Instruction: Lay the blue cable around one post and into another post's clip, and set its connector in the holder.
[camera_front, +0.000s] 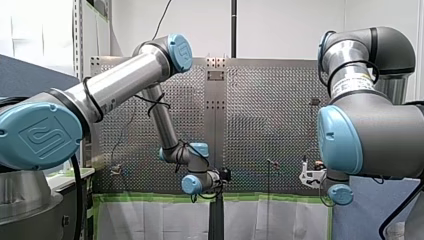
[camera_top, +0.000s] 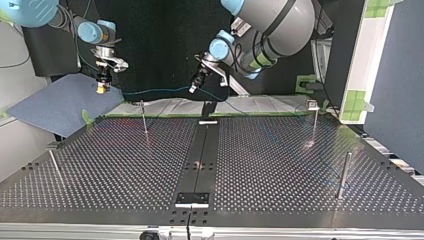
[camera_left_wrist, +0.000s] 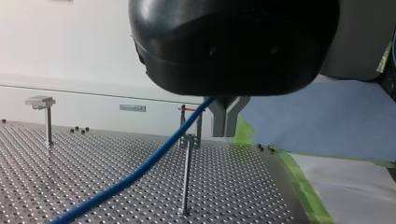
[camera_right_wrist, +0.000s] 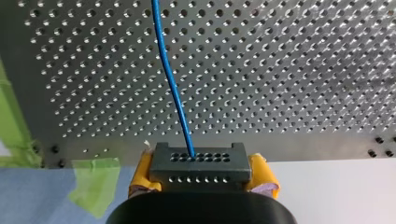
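Note: my right gripper (camera_right_wrist: 204, 175) clamps the connector (camera_right_wrist: 200, 163), my left gripper (camera_left_wrist: 224, 127) is closed on the blue cable (camera_left_wrist: 154, 156), strung level between them; the nearest post (camera_left_wrist: 186, 177) stands ahead of my left fingers.

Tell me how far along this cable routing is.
Done: looping the plain post; the blue cable spans the air between the grippers, not yet clipped. In hand: my right gripper is shut on the connector, my left gripper on the cable. Left: clipping at a clip-topped post, seating the connector.
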